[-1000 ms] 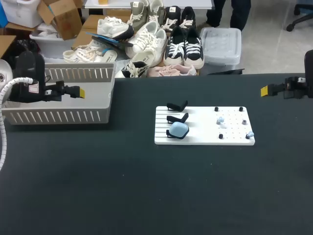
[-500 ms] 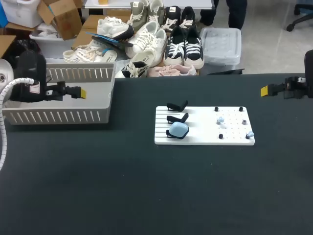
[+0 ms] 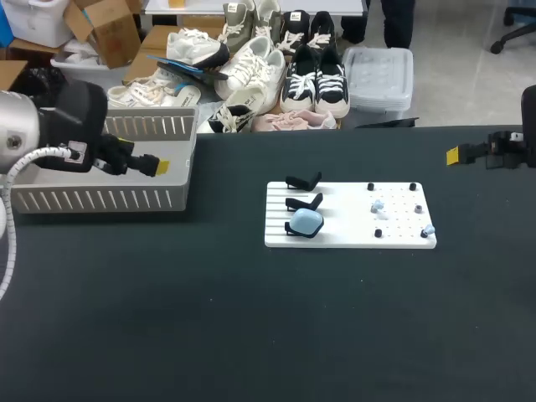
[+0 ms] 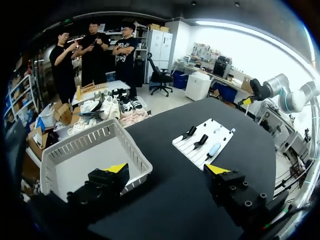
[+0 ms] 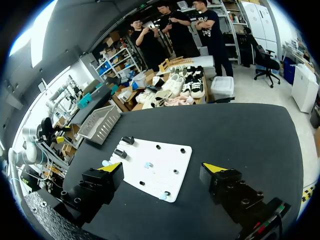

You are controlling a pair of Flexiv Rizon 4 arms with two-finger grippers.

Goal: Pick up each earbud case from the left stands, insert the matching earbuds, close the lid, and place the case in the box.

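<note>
Left gripper: fingers wide apart, nothing between them, by the right end of the grey basket. Right gripper: equally wide, empty, over the table's far right. Blue earbud case sits on the nearest black stand (left half of the white board); earbuds lie on the right half.

The head camera looks down from above and behind, while both wrist cameras face the white board from opposite sides.
</note>
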